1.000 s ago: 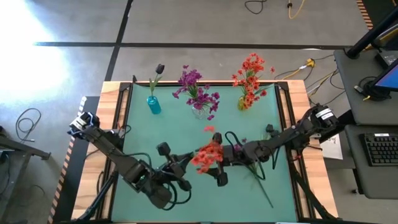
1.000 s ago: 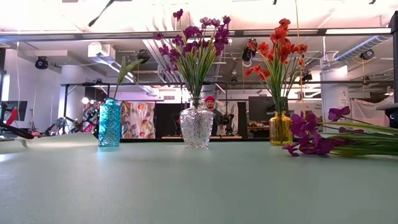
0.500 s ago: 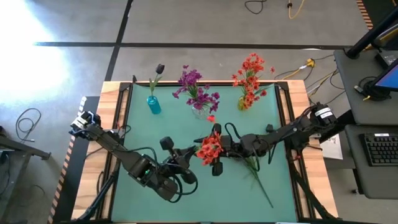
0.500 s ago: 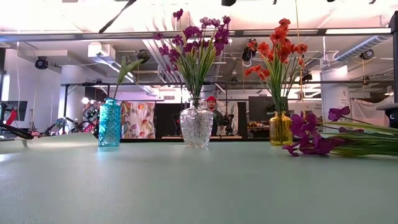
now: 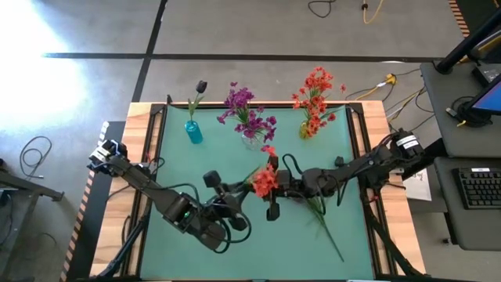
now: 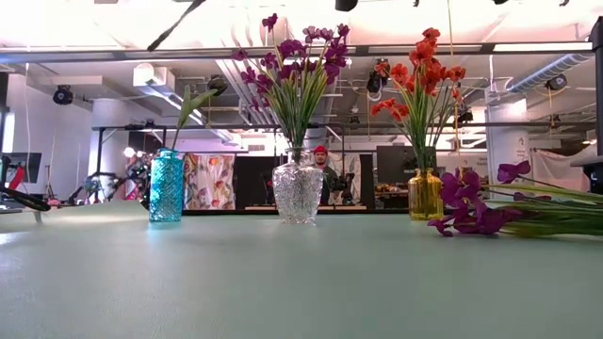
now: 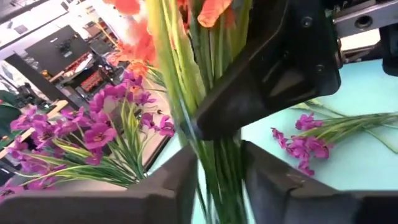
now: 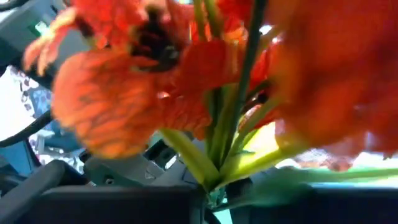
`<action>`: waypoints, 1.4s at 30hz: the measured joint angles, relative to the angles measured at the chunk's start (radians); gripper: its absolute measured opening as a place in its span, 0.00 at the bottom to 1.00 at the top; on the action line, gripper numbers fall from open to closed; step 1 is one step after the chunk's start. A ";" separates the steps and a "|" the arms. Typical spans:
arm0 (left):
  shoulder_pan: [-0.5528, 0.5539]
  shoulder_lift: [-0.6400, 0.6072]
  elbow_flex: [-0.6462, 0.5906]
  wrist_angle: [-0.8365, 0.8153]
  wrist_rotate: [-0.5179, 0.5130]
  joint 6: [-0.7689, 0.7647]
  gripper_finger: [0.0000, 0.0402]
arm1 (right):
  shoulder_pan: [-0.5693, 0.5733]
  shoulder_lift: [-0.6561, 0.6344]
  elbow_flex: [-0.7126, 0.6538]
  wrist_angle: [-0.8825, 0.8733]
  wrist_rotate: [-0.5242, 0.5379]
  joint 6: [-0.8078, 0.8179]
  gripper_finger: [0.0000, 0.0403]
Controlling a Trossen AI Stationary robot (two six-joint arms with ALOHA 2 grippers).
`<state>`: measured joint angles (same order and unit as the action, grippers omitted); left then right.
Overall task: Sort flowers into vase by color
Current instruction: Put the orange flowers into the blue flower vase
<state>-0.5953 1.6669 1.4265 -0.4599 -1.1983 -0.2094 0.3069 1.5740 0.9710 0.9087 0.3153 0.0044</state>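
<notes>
High view: the orange-red flower [image 5: 264, 178] is held up over mid-table, between the left gripper [image 5: 239, 190] and the right gripper [image 5: 275, 188]. A second ago the bloom lay lower and further left; it has since swung upright, towards the vases.
High view, vases: blue vase [image 5: 193, 131] holds a dark bud, clear vase [image 5: 250, 140] the magenta stems, yellow vase [image 5: 305, 129] the orange-red ones. A loose magenta flower [image 5: 322, 217] lies on the mat [image 5: 180, 172].
Change and meaning: the right gripper has clamped shut on the stem while the left has begun to loosen, which reads as a handover to the right arm, the yellow vase being the likely destination.
Low view: three vases stand in a row; neither gripper shows, and the held flower is out of frame.
Left wrist view: green stems pass between its own slightly parted fingers [image 7: 168, 186]; whether they still pinch is unclear.
Right wrist view: orange petals fill the upper picture, above the fingertips.
</notes>
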 joint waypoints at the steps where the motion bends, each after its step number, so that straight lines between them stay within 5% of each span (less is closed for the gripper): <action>1: 0.002 0.000 0.000 -0.004 0.005 0.000 0.29 | 0.000 -0.004 0.000 -0.015 0.000 0.000 0.06; 5: 0.002 0.000 0.000 -0.057 0.007 0.000 0.41 | 0.000 -0.052 0.000 -0.147 0.027 0.002 0.06; 9: 0.002 0.000 0.000 -0.093 0.007 -0.026 0.47 | 0.000 -0.141 0.015 -0.409 0.205 0.025 0.06; 15: 0.003 0.000 0.000 -0.147 0.006 -0.045 0.49 | 0.000 -0.291 0.096 -0.961 0.358 0.227 0.06; 20: 0.018 0.000 0.000 -0.151 0.006 -0.043 0.49 | 0.000 -0.366 0.106 -1.183 0.418 0.346 0.06; 26: 0.025 0.000 0.000 -0.158 0.006 -0.043 0.49 | 0.000 -0.435 0.105 -1.340 0.520 0.407 0.06; 37: 0.028 0.000 0.000 -0.187 0.004 -0.043 0.49 | -0.002 -0.487 0.105 -1.351 0.524 0.399 0.06; 42: 0.026 0.000 0.000 -0.295 0.004 -0.071 0.49 | -0.003 -0.454 0.105 -1.347 0.697 0.486 0.06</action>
<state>-0.5693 1.6669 1.4265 -0.7552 -1.1942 -0.2808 0.3039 1.1197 1.0756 -0.4381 1.0119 0.4907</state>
